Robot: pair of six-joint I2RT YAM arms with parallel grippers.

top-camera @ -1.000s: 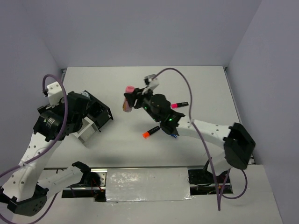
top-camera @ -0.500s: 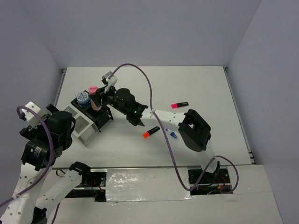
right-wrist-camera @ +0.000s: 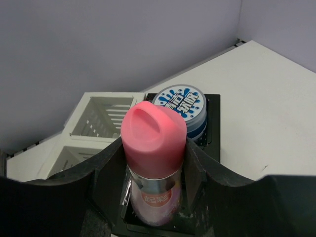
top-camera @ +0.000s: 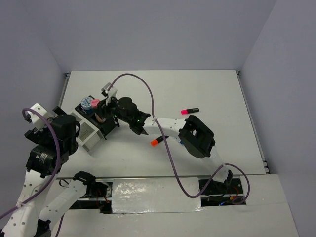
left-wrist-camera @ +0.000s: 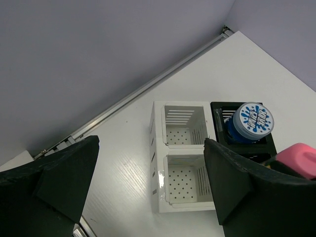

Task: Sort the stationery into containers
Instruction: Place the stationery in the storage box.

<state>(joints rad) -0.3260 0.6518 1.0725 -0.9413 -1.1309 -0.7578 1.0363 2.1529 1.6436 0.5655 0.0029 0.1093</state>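
Note:
My right gripper (right-wrist-camera: 154, 158) is shut on the pink-capped cylinder (right-wrist-camera: 153, 163), holding it upright with its base inside a black compartment (right-wrist-camera: 212, 143) of the organizer. It shows in the top view too (top-camera: 98, 111). A blue-white patterned roll (right-wrist-camera: 181, 108) sits in the other black compartment, also seen from above (top-camera: 87, 104) and in the left wrist view (left-wrist-camera: 252, 121). The white box (left-wrist-camera: 185, 158) has two empty compartments. My left gripper (left-wrist-camera: 150, 185) is open and empty to the left of the white box. A pink-capped marker (top-camera: 189, 110) and an orange-capped marker (top-camera: 158, 140) lie on the table.
The organizer (top-camera: 94, 129) stands at the table's left side near the left wall. A small blue-capped item (top-camera: 180, 141) lies partly hidden beside the right arm's elbow. The left wall rail (left-wrist-camera: 148, 89) runs to the left of the organizer.
My right gripper carried the pink-capped cylinder left from mid-table to the organizer and lowered it into a black compartment. My left arm drew back from the organizer toward the near left.

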